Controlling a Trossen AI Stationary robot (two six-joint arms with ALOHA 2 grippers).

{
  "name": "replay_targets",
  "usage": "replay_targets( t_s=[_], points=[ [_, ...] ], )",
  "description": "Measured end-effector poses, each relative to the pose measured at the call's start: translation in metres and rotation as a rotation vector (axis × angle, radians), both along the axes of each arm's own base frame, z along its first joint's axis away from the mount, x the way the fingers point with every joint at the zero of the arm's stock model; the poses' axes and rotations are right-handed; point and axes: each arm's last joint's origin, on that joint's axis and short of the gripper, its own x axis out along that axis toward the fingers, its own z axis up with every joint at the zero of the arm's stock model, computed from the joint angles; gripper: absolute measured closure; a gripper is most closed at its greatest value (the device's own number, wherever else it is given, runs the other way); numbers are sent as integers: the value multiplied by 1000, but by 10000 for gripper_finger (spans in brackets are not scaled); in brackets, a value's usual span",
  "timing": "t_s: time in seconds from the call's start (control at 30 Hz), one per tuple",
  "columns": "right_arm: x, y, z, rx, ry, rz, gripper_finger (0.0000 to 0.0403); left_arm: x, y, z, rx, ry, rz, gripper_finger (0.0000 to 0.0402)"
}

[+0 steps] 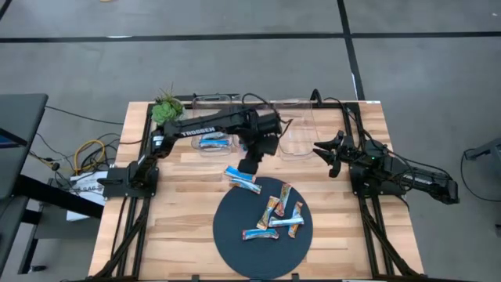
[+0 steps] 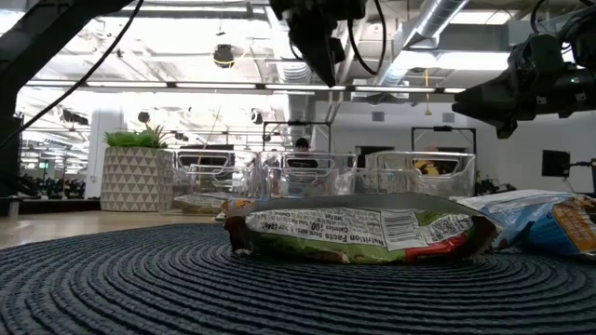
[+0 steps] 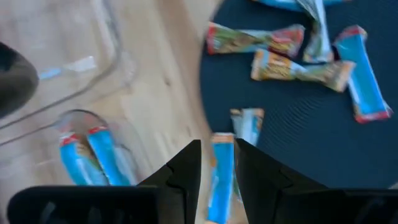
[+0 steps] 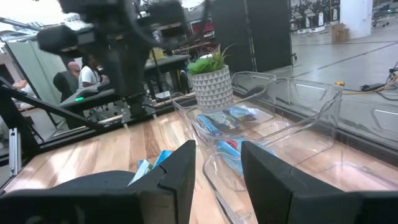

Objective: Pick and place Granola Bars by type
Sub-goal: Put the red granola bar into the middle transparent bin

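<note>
On the dark round mat (image 1: pixel 258 251) the high view shows roughly five granola bars (image 1: pixel 275 213) lying loose in a cluster, blue-and-white ones mixed with orange-brown ones, though overlaps make the exact count uncertain. Two more blue bars (image 1: pixel 243 179) lie at the mat's far left edge, partly on the wooden table (image 1: pixel 180 227). At least two blue bars (image 1: pixel 213 142) sit inside the left clear bin (image 1: pixel 205 149); the middle clear bin (image 1: pixel 296 139) is beside it. The left gripper (image 1: pixel 249 166) hangs over the two edge bars, its fingers (image 3: pixel 186 174) narrowly parted with a blue bar (image 3: pixel 221 177) seen between them, but whether they pinch it I cannot tell. The right gripper (image 1: pixel 332 155) hovers near the right bin with its fingers (image 4: pixel 264 168) spread and empty. The left arm carries the word TROSSEN. In the low view, the nearest wrapper (image 2: pixel 358 230) shows "Nutrition Facts" and "100 calories". One potted plant (image 1: pixel 165 107) stands at the table's far left corner.
</note>
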Motion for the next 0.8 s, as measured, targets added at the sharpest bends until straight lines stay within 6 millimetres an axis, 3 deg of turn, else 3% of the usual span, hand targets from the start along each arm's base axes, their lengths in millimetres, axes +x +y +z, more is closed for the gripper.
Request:
replay_targets(
  t_s=[0.3,0.47,0.8],
  points=[
    [0,0,0,0,0,0,280,-1,-26,-32,-16,148,-42,313],
    [0,0,0,0,0,0,280,4,-44,-43,-23,138,-48,313],
    [0,0,0,0,0,0,280,10,-89,-42,-72,86,-12,313]
  ],
)
